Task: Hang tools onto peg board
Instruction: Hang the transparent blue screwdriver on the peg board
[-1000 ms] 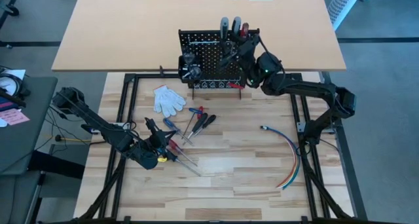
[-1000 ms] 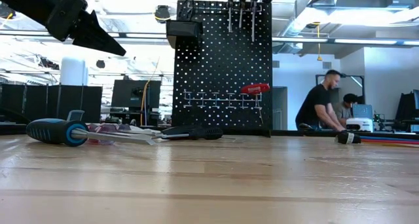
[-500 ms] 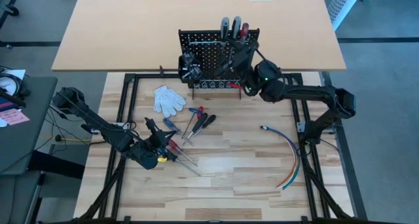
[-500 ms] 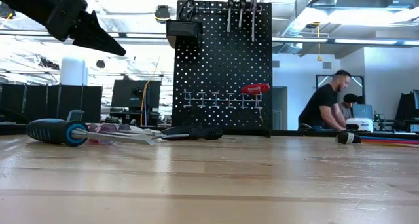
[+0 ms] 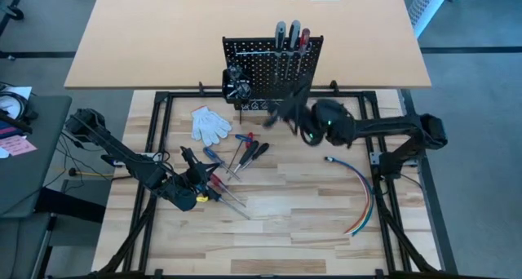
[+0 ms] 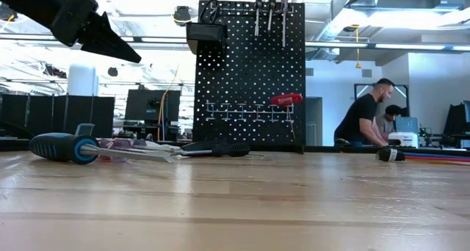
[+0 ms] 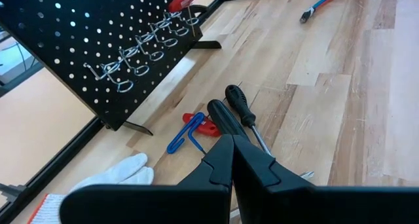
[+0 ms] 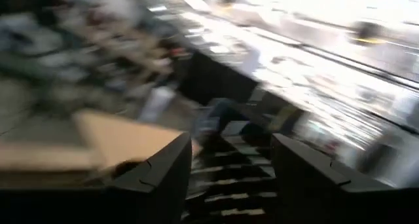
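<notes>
Peg board (image 5: 272, 71) upright, hung screwdrivers (image 5: 291, 36) vertical, handles up. Loose tools (image 5: 241, 155) lie diagonal on table. Right gripper (image 5: 287, 116) wide, empty; left gripper (image 5: 191, 158) closed, empty.

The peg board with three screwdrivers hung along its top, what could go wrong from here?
1. The right gripper, fingers open and empty, is close in front of the peg board; a swing could knock it or shake loose the hung screwdrivers.
2. The loose tools lie crossed together, so picking one may drag its neighbours.
</notes>
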You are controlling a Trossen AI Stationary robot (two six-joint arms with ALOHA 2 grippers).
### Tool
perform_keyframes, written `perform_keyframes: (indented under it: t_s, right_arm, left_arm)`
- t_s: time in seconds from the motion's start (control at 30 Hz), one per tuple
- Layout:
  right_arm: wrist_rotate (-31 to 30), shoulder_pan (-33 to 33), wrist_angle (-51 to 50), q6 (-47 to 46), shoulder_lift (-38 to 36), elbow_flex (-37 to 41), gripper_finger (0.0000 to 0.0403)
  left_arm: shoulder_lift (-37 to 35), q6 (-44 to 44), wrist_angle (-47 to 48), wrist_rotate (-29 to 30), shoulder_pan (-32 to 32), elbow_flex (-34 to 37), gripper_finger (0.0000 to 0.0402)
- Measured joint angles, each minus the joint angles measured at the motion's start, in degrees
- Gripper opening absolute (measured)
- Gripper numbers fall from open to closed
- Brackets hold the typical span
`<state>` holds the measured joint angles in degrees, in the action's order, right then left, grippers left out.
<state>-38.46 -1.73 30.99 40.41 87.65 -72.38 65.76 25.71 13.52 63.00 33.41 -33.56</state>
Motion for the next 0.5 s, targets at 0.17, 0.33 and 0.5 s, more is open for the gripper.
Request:
perform_keyframes:
  t_s: [0.17,0.33,0.5]
  right_arm:
    - [7.52,6.85,-21.23,-7.63,-2.40,0.00,0.0215]
    - [25.21,10.25,-36.37,-23.94,-0.49,0.76,0.0215]
    - [32.53,12.70,-31.89,-31.83,7.04,4.75,0.0215]
  left_arm:
    - [0.00,-0.01,0.00,-0.04,0.00,0.00,0.0000]
    - [0.00,0.00,-0.21,-0.09,0.00,0.02,0.0000]
    - [0.00,-0.02,-0.77,-0.17,-0.02,0.02,0.0000]
